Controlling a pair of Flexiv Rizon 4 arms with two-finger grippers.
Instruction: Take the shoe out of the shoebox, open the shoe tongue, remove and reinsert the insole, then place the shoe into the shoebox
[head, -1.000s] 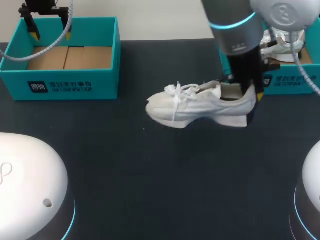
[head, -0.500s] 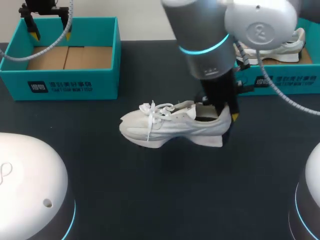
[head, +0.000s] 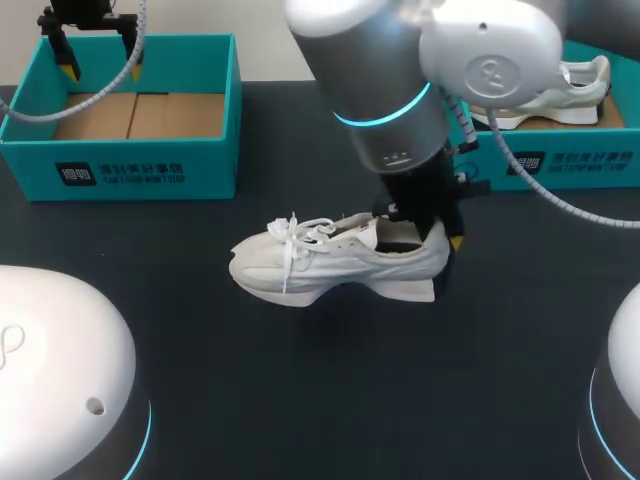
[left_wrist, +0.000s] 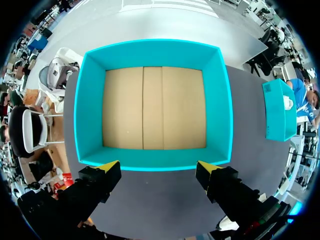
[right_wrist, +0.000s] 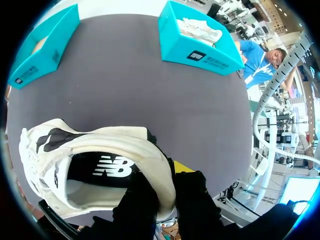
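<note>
The right gripper (head: 432, 232) pinches the shoe (head: 335, 258) by its heel collar alone, mid-table, toe pointing left. That soft rim could fold or slip, so the toe may sag or the shoe may tip onto its side when released. The left gripper (left_wrist: 157, 170), spread wide over the empty far-left box (left_wrist: 155, 52), is too far off to steady it.

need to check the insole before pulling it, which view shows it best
The right wrist view: it looks down into the shoe, so the dark insole shows plainly. The head view gives only a dark sliver; the left wrist view, nothing of it.
</note>
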